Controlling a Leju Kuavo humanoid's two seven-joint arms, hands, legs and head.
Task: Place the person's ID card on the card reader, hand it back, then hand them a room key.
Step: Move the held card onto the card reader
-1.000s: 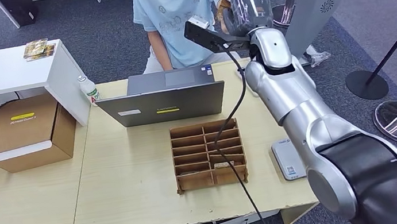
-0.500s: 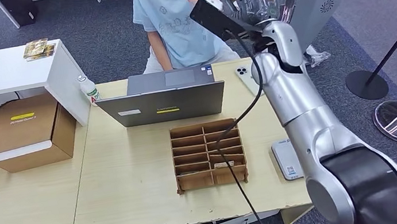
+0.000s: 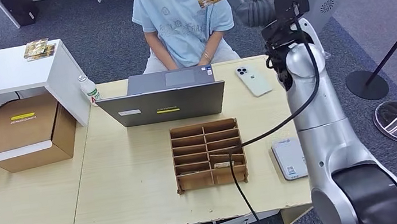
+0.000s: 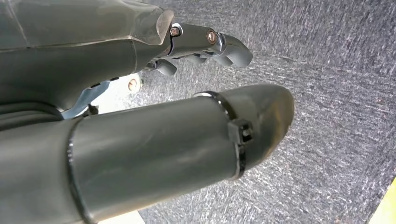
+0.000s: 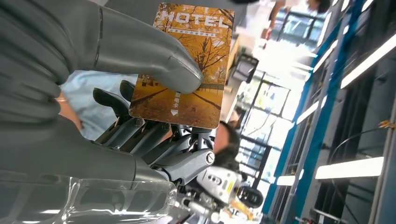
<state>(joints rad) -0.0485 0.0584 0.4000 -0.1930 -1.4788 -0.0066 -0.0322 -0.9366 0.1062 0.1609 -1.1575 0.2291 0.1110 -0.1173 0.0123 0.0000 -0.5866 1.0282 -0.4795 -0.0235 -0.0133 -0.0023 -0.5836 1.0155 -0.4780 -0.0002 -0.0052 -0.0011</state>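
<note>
Orange-toned room key card [image 5: 184,65] is pinched in the right hand [image 5: 116,93], thumb pressed on its printed face and darker fingers behind it. The card is raised high beyond the far edge of the desk [image 3: 129,179], in front of the seated person [image 3: 180,16], who has most likely just handed it over. The grip covers one side of the card, leaving most of the face exposed.

Legible print on the card: "HOTEL" in large white capitals over an autumn tree scene; the smaller characters below are too small to read.

Relative to the desk:
- Cardboard divider tray [image 3: 209,154] sits on the middle of the desk, with one card in a near compartment.
- White card reader [image 3: 288,159] lies beside the tray at the desk's right edge, carrying a QR-type label.
- Laptop [image 3: 163,102] and a white smartphone [image 3: 253,80] lie at the far side.

The left hand [image 4: 154,116] hangs over grey carpet holding nothing, its fingers curled inward.

Carrying the card away appears to be the step in progress.
</note>
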